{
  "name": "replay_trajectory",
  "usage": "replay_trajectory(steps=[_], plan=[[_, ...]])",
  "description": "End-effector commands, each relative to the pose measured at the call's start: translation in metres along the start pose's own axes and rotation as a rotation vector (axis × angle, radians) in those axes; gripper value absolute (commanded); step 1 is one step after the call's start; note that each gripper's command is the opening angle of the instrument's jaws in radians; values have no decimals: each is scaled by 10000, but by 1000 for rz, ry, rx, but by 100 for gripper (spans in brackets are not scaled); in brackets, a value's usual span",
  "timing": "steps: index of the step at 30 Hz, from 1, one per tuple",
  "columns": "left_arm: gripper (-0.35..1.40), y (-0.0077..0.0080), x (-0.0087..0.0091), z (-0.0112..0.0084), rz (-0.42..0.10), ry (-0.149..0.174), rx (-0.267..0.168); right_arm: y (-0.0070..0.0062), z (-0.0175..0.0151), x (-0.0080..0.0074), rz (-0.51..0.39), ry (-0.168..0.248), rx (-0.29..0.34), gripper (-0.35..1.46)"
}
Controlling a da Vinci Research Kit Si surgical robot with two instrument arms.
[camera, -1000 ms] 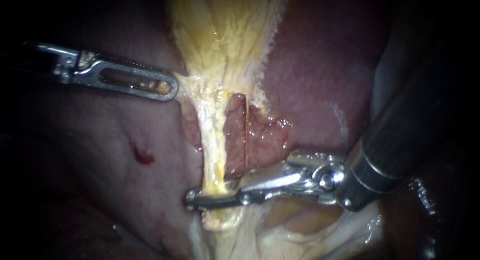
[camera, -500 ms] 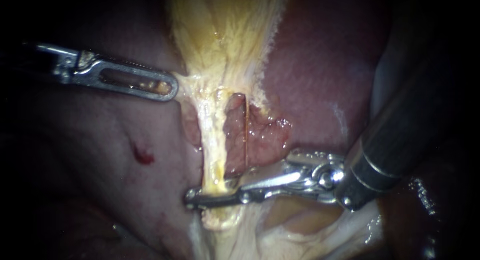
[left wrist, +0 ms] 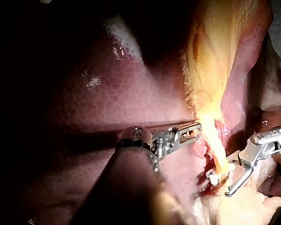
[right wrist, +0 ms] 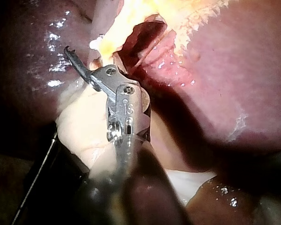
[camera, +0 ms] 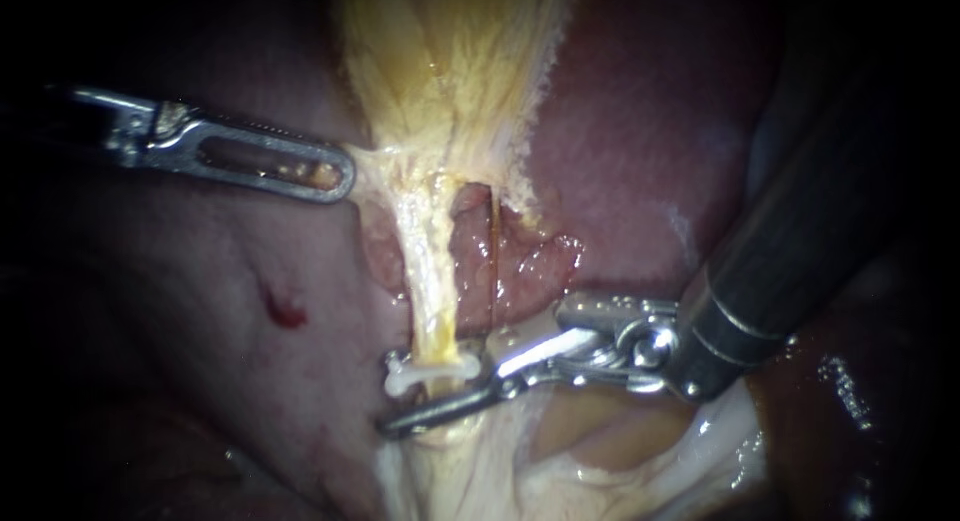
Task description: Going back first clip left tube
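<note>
Gaping and empty, the right instrument's pincer (camera: 420,401) sits low against the pale tissue, one long hooked blade of it plain to see from the endoscope, slanting down and away from its wrist. And there's the clip (camera: 432,366), a small white bar with knobbed ends, lying just above that blade, apart from it, crossing the left tube (camera: 430,281) near its lower end. From the left wrist camera the clip (left wrist: 214,177) shows at the foot of the yellow strand, with the hooked blade of the other instrument's pincer (left wrist: 234,180) just beside it, not touching. From the right wrist camera the clip (right wrist: 94,44) lies just ahead of the hooked tip (right wrist: 68,49), off to one side. Beside the left tube runs a thin orange strand (camera: 493,251) over red, glistening tissue. Out further, the left instrument's pincer (camera: 335,176) is clenched on the edge of the yellow tissue (camera: 440,81) where it narrows into the tube, drawing a fold of it sideways. All round lies the dark red liver (camera: 640,161), wet and shining.
</note>
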Motion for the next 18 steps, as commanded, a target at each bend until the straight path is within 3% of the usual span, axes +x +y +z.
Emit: replay_trajectory(steps=[1,8,18], plan=[[-35,0,0,0,0,0,0,2,-1,0,-25,2,-7,50],[-35,0,0,0,0,0,0,10,-13,-6,-100,13,-43,50],[-35,0,0,-2,0,1,1,1,-41,-10,-173,18,-63,50]])
